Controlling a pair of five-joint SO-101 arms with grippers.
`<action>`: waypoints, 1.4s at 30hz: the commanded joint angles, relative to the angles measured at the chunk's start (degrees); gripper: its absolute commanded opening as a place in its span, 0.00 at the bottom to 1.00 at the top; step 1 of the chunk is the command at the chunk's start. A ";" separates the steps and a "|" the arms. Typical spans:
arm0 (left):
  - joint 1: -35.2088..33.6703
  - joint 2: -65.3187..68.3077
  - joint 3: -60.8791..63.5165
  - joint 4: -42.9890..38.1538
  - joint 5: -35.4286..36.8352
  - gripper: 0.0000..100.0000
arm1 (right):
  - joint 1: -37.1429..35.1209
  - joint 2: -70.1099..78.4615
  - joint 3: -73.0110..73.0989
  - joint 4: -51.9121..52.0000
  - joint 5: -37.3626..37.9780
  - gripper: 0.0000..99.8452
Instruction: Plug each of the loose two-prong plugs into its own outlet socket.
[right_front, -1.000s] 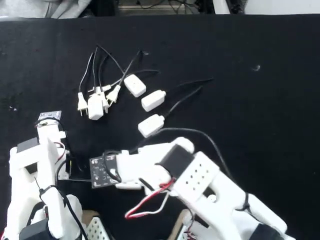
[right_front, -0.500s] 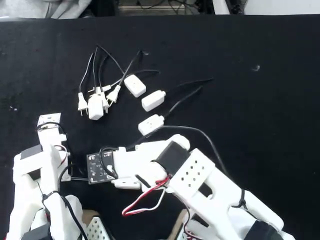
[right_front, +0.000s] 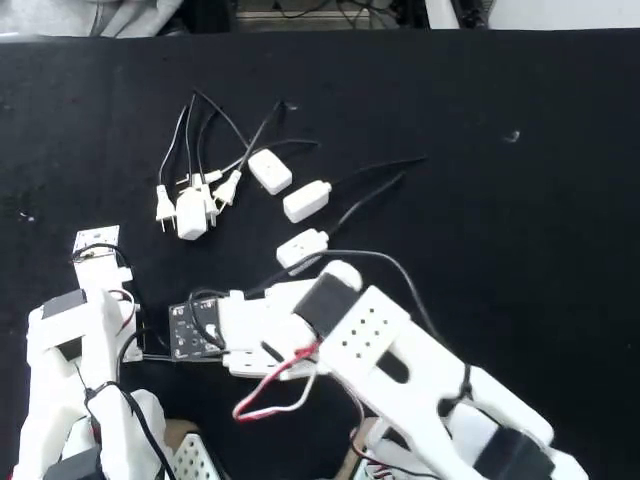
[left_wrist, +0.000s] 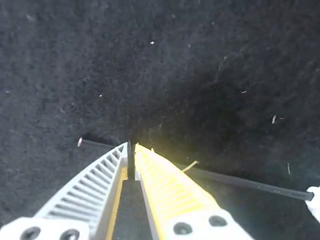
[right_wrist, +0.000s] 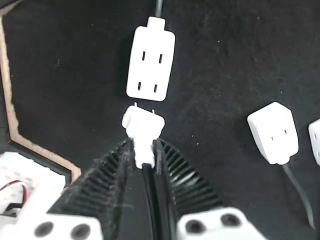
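The left gripper (left_wrist: 132, 147) hangs low over the black mat (left_wrist: 200, 60), its fingers drawn almost together with a thin black cable (left_wrist: 240, 181) pinched between their tips. The right gripper (right_wrist: 143, 150) pinches a white plug (right_wrist: 143, 122) by its narrow rear end, with the prongs aimed at a white outlet (right_wrist: 150, 70) and just short of its slots. The plug looks light, hard and smooth, so it may twist when pushed; a firm hold on the body rather than the limp cord (right_wrist: 151, 192) suits it, and the loose outlet may slide away.
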 joint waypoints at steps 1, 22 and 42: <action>1.01 0.09 0.92 -1.76 0.44 0.03 | -0.70 1.27 -4.18 -0.97 -0.44 0.01; 0.48 0.09 1.01 -1.67 0.53 0.03 | -0.70 8.75 -4.35 -4.48 1.41 0.01; 0.48 0.09 1.01 -1.41 0.53 0.03 | -3.87 11.12 -5.58 -4.22 7.82 0.01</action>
